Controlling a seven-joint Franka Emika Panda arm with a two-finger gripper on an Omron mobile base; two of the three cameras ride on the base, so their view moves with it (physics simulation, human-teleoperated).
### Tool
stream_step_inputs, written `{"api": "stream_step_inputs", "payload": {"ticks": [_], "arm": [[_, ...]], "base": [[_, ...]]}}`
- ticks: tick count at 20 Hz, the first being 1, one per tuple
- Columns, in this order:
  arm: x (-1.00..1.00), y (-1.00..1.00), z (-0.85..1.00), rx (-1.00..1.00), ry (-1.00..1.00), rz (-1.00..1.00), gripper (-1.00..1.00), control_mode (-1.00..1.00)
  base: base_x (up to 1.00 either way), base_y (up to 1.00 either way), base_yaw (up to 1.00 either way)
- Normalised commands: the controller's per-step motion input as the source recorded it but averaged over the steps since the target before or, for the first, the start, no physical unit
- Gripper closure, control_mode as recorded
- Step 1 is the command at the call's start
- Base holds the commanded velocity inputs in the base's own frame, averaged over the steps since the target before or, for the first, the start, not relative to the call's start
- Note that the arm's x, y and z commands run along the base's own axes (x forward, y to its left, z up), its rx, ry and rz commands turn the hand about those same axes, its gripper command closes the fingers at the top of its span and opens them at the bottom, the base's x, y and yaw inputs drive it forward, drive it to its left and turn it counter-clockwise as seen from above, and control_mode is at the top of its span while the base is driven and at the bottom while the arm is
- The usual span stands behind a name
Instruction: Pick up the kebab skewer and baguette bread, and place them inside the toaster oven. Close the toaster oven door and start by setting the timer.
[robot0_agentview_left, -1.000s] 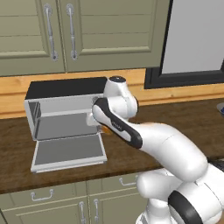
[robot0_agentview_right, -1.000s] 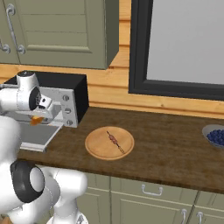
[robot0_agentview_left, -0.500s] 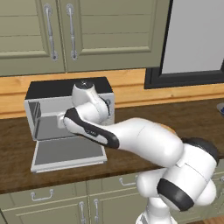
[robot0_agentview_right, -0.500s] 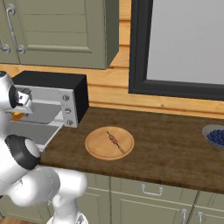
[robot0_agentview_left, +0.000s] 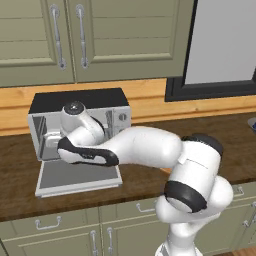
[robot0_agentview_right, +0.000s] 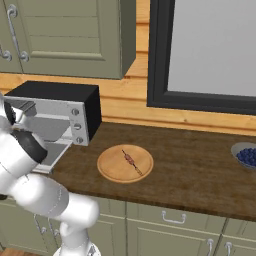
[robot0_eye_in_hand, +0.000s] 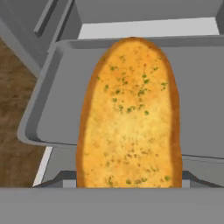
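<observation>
Hand view, nearest first: baguette (robot0_eye_in_hand: 129, 116) runs lengthwise up the frame, its near end cut off at the bottom edge, so the grip point is hidden and the fingertips cannot be made out. Jaws stand wide about the loaf, which looks held between them, though contact itself is hidden. Under and behind the loaf sits a grey tray (robot0_eye_in_hand: 57, 109) with a raised rim, and past it the oven's grey interior; whether the loaf touches the tray cannot be told. Brown counter (robot0_eye_in_hand: 15, 118) shows at left. Left base view: the arm reaches into the toaster oven (robot0_agentview_left: 80, 127), wrist blocking most of the cavity, gripper and loaf hidden behind it. Door (robot0_agentview_left: 75, 177) is dropped open, flat on the counter, partly covered by the forearm. Right base view: oven (robot0_agentview_right: 55, 112) cut off at the left edge, knobs on its right face small and blurry. Further right, skewer (robot0_agentview_right: 131, 161) lies on the round wooden plate (robot0_agentview_right: 112, 170), well apart from the oven. A grey bowl (robot0_agentview_right: 246, 156) is clipped at the right edge.
</observation>
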Motion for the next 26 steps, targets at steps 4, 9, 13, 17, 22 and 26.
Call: {"api": "stream_step_inputs", "payload": {"ticks": [4, 9, 13, 17, 22, 26], "arm": [[0.59, 0.13, -0.32, 0.09, -0.03, -0.11, 1.0, -1.0], [0.41, 0.26, -0.16, 0.07, 0.0, -0.09, 1.0, -1.0], [0.05, 0.17, -0.15, 0.03, 0.0, -0.06, 1.0, -1.0], [0.03, 0.03, -0.16, 0.02, 0.01, -0.04, 1.0, -1.0], [0.1, 0.0, -0.06, 0.04, 0.04, -0.03, 1.0, -1.0], [0.03, 0.0, -0.14, 0.08, 0.04, -0.05, 1.0, -1.0]], "base": [[0.0, 0.0, 0.0], [0.0, 0.0, 0.0], [0.0, 0.0, 0.0], [0.0, 0.0, 0.0], [0.0, 0.0, 0.0], [0.0, 0.0, 0.0]]}}
